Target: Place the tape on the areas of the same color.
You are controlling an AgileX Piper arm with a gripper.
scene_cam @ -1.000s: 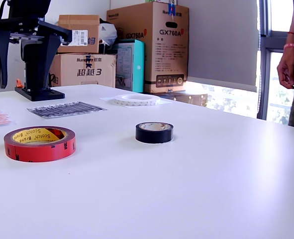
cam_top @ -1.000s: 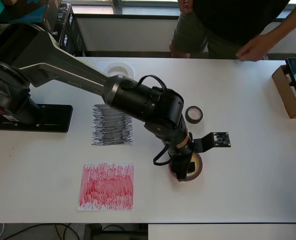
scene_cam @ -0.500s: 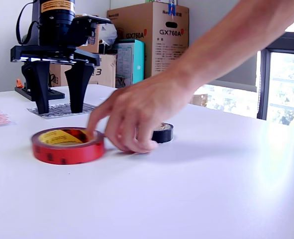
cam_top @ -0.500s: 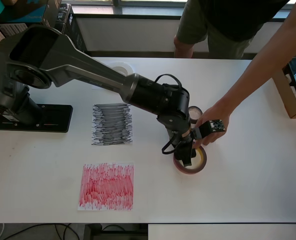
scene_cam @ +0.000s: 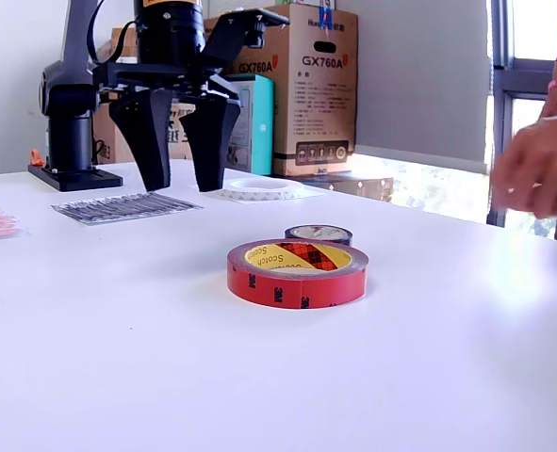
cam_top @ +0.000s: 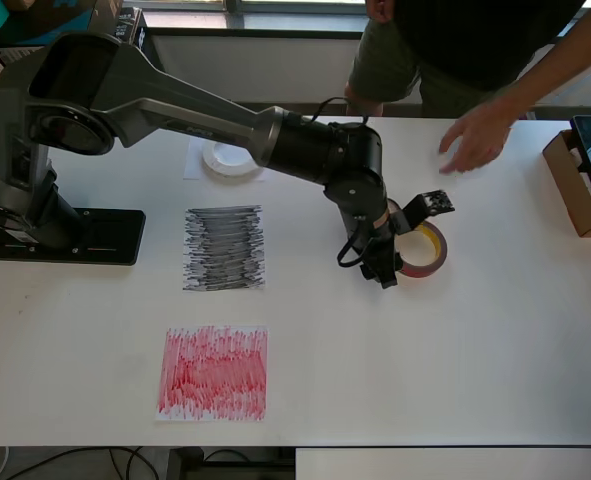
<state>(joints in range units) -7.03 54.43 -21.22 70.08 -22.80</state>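
Gripper (scene_cam: 177,179) spread wide, holding nothing, hanging above the table (scene_cam: 401,377) just left of the red tape roll (scene_cam: 297,272) in the exterior view. Small black roll (scene_cam: 318,234) right behind the red one, touching or nearly so. White ring (cam_top: 227,158) far on the white sheet (cam_top: 192,160). Black sheet (cam_top: 224,247) and red sheet (cam_top: 214,372) bare, well to the overhead view's left. Hand (cam_top: 475,136) over the far edge.

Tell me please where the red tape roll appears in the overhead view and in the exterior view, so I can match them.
Overhead view: red tape roll lies right of centre, beside the open gripper.
Exterior view: red tape roll sits at centre, in the foreground.
Shared landmark: the black scribbled sheet.
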